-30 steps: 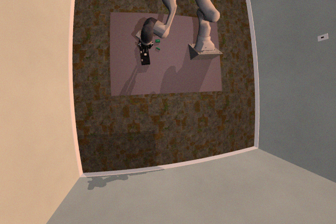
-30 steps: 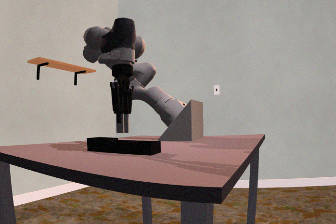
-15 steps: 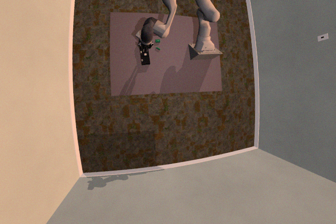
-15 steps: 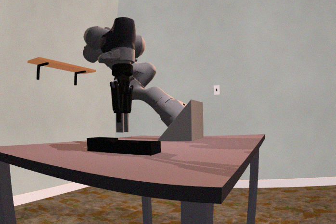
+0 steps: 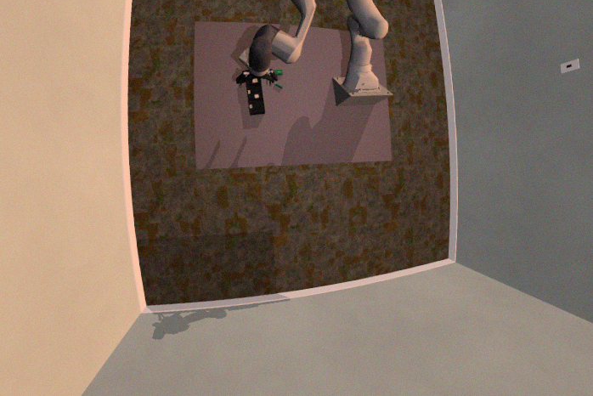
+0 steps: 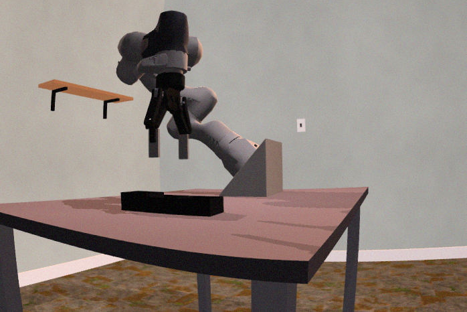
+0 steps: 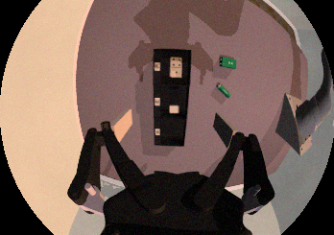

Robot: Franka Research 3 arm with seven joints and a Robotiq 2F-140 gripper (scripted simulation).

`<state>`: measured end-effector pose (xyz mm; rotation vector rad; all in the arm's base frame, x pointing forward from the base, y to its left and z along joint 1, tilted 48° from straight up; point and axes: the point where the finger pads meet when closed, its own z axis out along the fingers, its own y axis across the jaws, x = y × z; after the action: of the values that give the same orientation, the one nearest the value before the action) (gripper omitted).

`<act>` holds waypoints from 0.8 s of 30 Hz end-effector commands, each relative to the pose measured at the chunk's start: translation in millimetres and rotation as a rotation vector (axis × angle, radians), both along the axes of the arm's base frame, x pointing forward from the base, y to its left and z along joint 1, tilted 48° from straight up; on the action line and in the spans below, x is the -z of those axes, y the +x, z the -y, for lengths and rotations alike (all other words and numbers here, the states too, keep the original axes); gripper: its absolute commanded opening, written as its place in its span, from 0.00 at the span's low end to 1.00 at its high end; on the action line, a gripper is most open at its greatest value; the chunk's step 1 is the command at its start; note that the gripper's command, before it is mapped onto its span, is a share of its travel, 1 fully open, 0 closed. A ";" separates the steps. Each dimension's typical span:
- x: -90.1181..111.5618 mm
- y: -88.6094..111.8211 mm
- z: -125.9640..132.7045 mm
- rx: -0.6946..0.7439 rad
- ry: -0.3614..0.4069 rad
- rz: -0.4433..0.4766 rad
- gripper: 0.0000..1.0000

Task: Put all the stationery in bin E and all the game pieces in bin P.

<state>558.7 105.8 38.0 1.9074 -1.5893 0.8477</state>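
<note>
Three black bins (image 7: pixel 171 97) stand end to end on the table as one long block; they also show in the top view (image 5: pixel 255 97) and the side view (image 6: pixel 171 203). Several small pale spots show inside them in the wrist view; I cannot tell things from letter marks. My gripper (image 6: pixel 168 150) is open and empty, well above the far end of the bins. In the wrist view its fingers spread wide on both sides of the bins. Two small green things (image 7: pixel 227 61) (image 7: pixel 224 90) lie on the table to the right of the bins; they show in the top view (image 5: pixel 278 72) (image 5: pixel 278 87).
The robot's wedge-shaped base (image 6: pixel 256 172) stands on the table behind and to the right of the bins. A wooden shelf (image 6: pixel 84 91) hangs on the left wall, away from the table.
</note>
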 end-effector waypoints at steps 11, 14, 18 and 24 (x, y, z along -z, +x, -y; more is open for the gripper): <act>-33.4 -8.0 -32.9 -0.001 -0.008 -0.011 1.00; -41.4 -9.6 -41.7 -0.001 -0.008 -0.011 1.00; -52.1 -11.7 -53.4 -0.001 -0.008 -0.011 1.00; -53.3 -12.0 -54.7 -0.001 -0.008 -0.011 1.00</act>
<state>549.1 162.8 89.3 1.9105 -1.5897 0.8502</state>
